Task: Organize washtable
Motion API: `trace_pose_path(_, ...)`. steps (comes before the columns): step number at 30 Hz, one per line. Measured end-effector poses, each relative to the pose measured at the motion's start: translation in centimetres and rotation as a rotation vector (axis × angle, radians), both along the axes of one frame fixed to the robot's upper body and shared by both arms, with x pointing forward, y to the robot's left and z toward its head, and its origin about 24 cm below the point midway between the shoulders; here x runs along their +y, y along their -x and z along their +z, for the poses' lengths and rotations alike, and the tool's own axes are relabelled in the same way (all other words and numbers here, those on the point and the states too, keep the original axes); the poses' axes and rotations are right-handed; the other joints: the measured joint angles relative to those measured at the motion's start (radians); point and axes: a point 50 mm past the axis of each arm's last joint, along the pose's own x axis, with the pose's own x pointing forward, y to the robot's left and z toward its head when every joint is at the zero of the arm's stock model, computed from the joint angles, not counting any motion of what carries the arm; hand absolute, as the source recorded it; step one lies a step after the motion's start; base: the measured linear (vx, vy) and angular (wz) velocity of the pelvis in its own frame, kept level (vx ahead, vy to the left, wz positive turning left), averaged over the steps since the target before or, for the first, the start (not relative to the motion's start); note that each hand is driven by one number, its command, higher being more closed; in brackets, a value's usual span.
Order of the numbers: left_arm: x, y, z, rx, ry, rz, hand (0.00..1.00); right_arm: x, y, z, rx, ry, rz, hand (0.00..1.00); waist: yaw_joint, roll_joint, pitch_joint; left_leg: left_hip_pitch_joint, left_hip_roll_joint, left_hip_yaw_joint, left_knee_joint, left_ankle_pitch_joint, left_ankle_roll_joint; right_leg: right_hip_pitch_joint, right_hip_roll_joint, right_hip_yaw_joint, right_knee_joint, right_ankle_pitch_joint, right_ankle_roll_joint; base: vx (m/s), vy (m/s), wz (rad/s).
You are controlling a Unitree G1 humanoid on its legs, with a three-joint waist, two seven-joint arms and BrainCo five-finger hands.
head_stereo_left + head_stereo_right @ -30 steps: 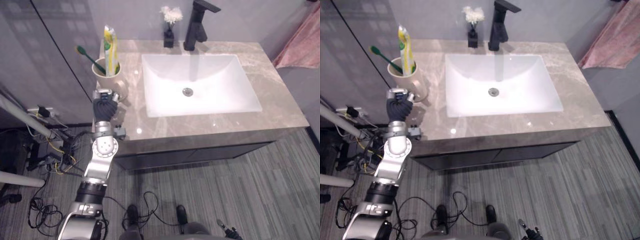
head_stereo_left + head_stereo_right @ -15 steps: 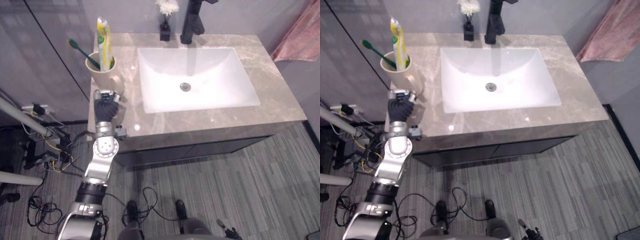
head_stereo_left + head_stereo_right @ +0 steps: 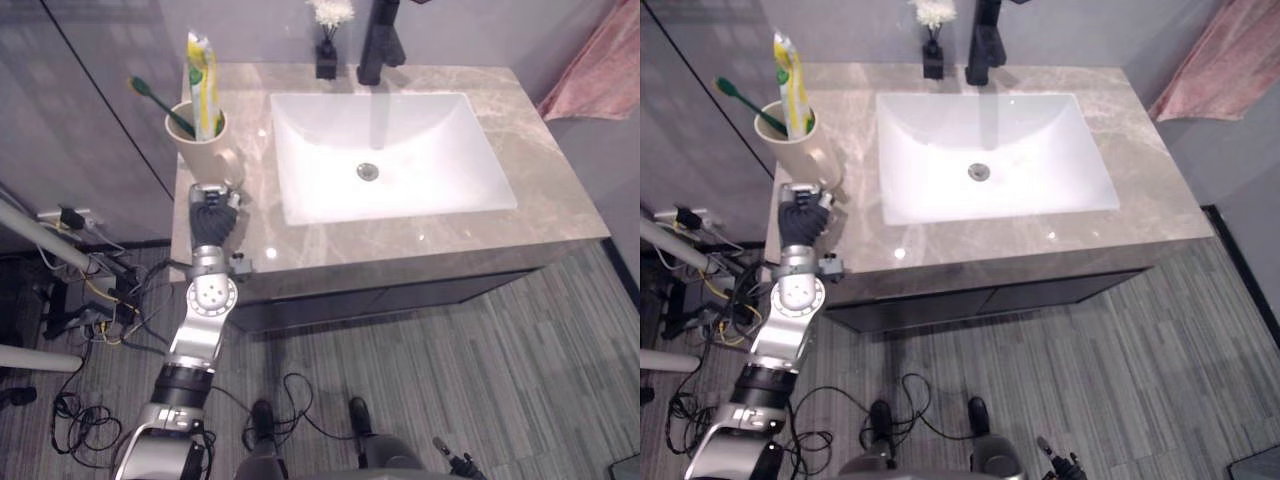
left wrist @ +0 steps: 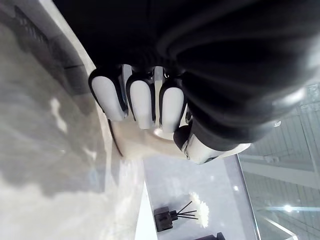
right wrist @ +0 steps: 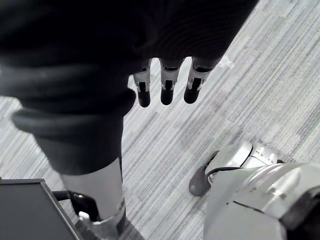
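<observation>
Countertop (image 3: 545, 190) with cup (image 3: 203, 152), striped floor (image 3: 480, 370)

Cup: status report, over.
Left hand curled at near side of cup. Right hand open, over floor. Cup upright on counter, toothbrush and tube inside. Nothing in the way.

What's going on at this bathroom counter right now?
The robot's left hand is right by the beige cup at the left end of the grey marble counter, beside the white basin. The cup stands upright, holding a green toothbrush and a yellow toothpaste tube. Whether the hand grips it is unclear. The right hand hangs open over the floor.
</observation>
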Motion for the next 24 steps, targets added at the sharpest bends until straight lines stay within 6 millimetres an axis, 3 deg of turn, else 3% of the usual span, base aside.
trace_pose_path(8, 0.04, -0.07, 0.07, 0.001, 0.002, 0.005, 1.0, -0.44, 0.02, 0.06, 0.001, 0.012, 0.003, 0.0, 0.0, 0.002, 0.002, -0.003, -0.006, 0.0, 0.0, 0.009, 0.004, -0.007, -0.005, 0.0, -0.003, -0.015, -0.016, 0.0, -0.001, -0.01)
trace_pose_path(24, 0.15, -0.26, 0.4, -0.015, 0.007, 0.012, 1.0, -0.34, -0.77, 0.17, -0.017, 0.012, 0.011, 0.0, 0.002, -0.001, 0.006, 0.003, -0.005, 0.0, 0.0, 0.009, 0.004, 0.007, -0.004, -0.005, -0.016, -0.011, -0.01, 0.03, -0.003, 0.01)
